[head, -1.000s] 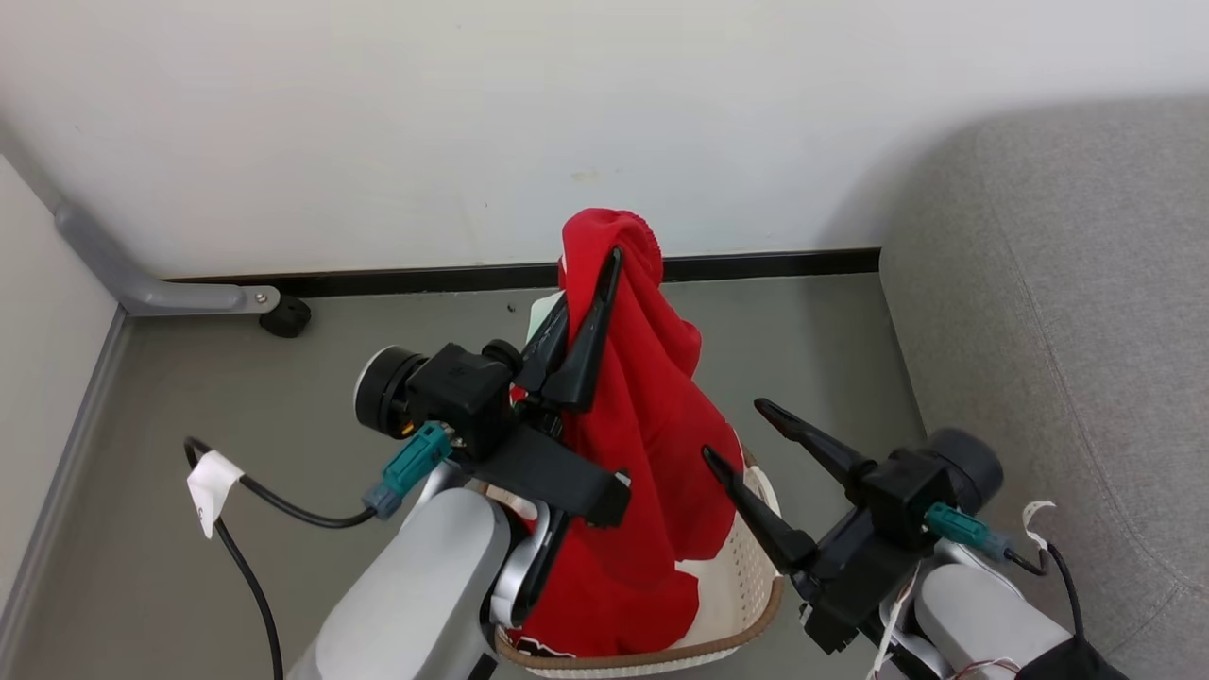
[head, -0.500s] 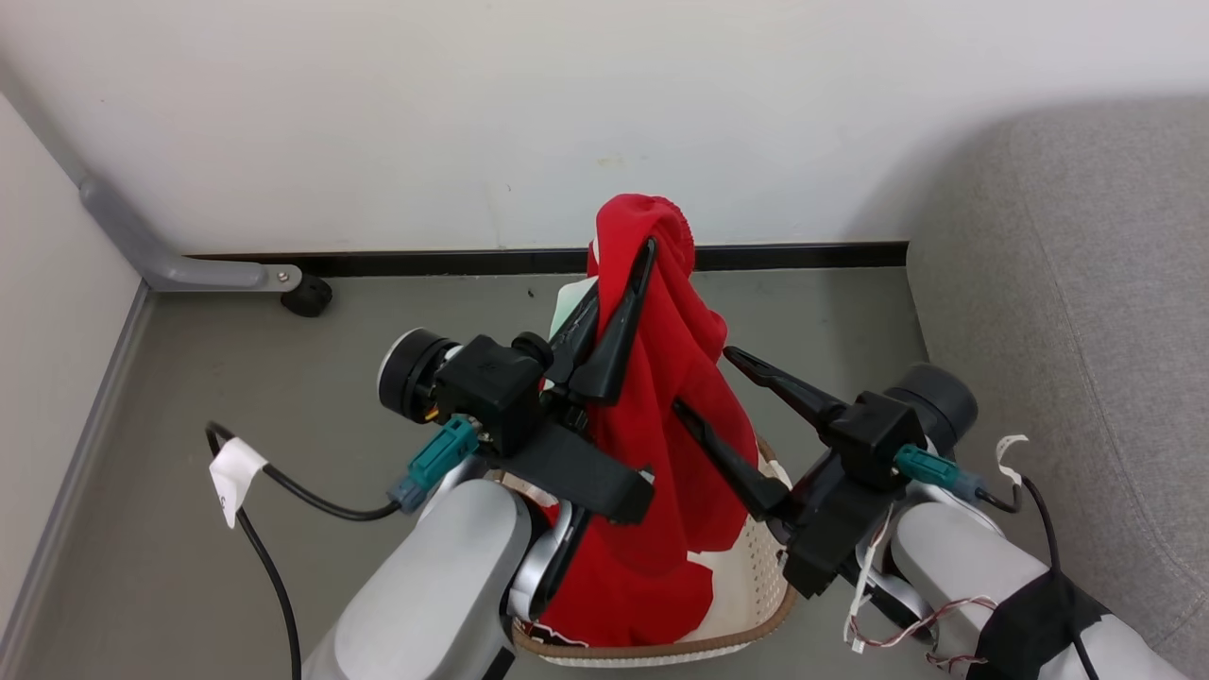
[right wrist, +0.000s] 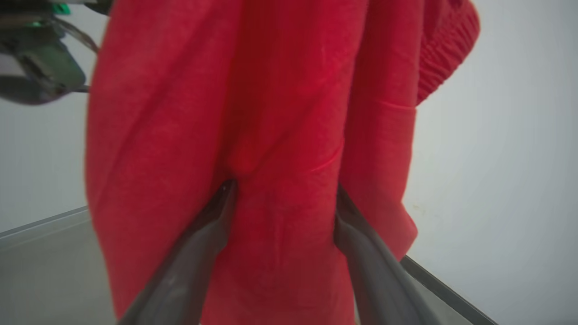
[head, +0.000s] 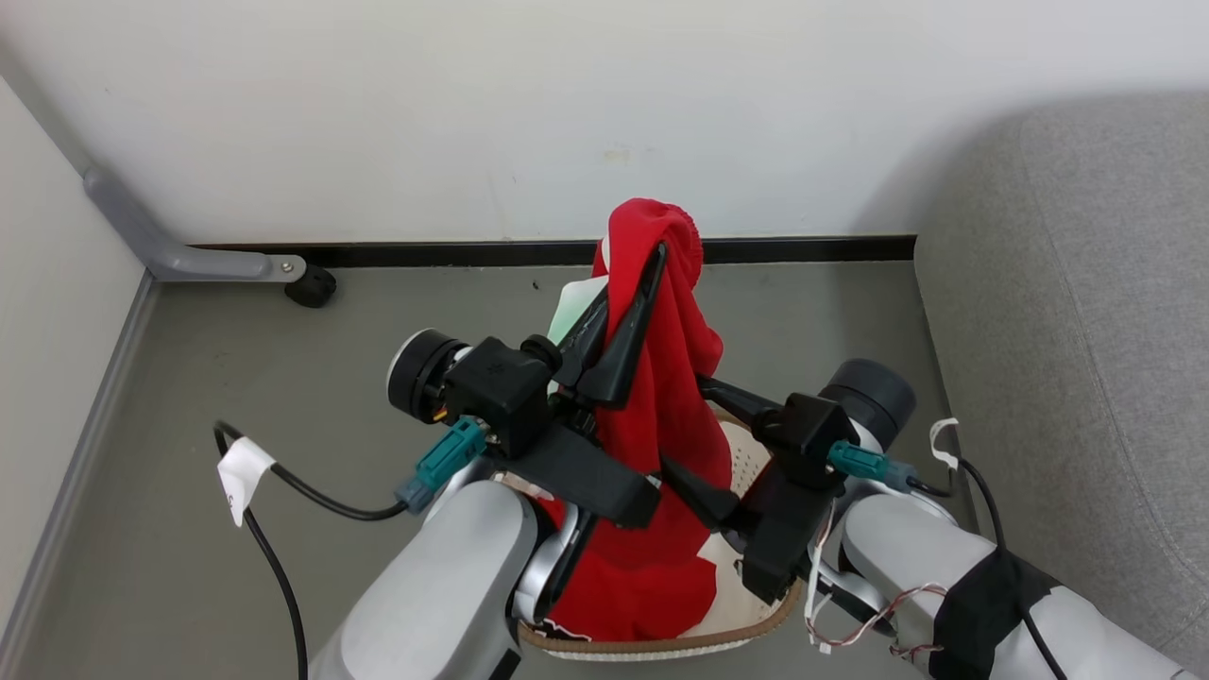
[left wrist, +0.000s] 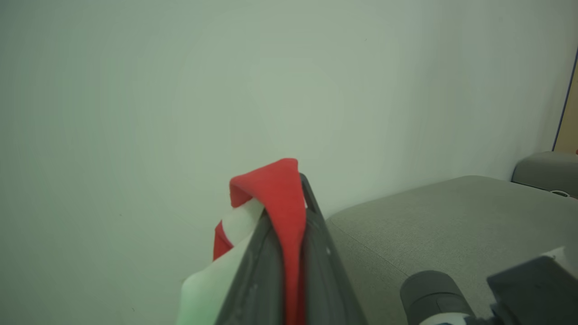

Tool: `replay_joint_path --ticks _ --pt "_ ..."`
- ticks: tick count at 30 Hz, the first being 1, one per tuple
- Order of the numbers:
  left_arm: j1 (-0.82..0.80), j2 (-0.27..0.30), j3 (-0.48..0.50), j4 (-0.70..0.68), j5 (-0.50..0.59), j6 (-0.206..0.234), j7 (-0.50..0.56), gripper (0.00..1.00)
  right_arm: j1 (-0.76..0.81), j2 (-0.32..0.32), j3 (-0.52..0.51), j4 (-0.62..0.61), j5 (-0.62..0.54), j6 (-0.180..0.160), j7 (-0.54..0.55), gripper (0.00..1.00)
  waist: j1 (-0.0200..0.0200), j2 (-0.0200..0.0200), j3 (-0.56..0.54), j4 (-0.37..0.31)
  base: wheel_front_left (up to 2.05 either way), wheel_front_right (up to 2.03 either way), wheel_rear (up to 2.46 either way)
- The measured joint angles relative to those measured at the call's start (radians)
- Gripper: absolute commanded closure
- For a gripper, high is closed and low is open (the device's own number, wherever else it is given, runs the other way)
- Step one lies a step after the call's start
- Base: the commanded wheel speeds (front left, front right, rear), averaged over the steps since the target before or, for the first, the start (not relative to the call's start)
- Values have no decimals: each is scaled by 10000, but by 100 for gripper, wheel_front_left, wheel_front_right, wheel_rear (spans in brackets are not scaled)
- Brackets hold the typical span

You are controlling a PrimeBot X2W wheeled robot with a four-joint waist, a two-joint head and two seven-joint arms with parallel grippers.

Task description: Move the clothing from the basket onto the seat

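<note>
The left gripper (head: 654,264) pinches the red clothing (head: 661,397) tight, high up. Its bottom end lies in the basket (head: 661,645). The right gripper (head: 685,425) is wide open against the clothing.

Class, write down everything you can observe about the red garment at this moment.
The clothing is bright red soft fabric with a ribbed edge at its top and white patches. It hangs as a long, draped column from the left gripper, jaws shut on its top fold. Its lower end lies bunched in the basket. The right gripper has its jaws open on either side of the cloth's middle, touching it.
</note>
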Motion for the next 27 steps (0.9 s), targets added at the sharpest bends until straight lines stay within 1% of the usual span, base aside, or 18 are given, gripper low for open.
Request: replay_joint_path --ticks 1,2,11,12,13,14,22,27 --pt "0 -6 0 2 0 0 0 100 -56 10 46 65 25 0 2 55 0 0 9 0 0 0 0" --pt "0 -13 0 6 0 0 0 100 -120 21 73 138 58 0 0 100 0 0 17 0 0 0 0" --pt "17 -44 79 263 0 0 0 100 -359 105 -374 291 711 0 2 100 0 0 56 -42 0 0 0" --pt "19 -46 96 284 2 2 0 87 -359 98 -397 286 750 0 2 100 0 0 55 -54 0 0 0" --pt "22 -50 115 303 15 4 0 41 -359 82 -408 268 784 0 0 100 0 0 53 -67 0 0 0" --pt "24 -50 132 314 33 8 0 0 -359 61 -422 230 796 0 2 100 0 0 53 -80 0 0 0" --pt "294 -59 238 512 163 19 -2 0 -358 -46 -677 4 1001 0 2 100 0 0 51 -256 0 0 0" --pt "487 -59 268 677 201 40 -2 0 -361 -82 -1018 -40 1172 0 2 100 0 0 64 -437 0 0 0"
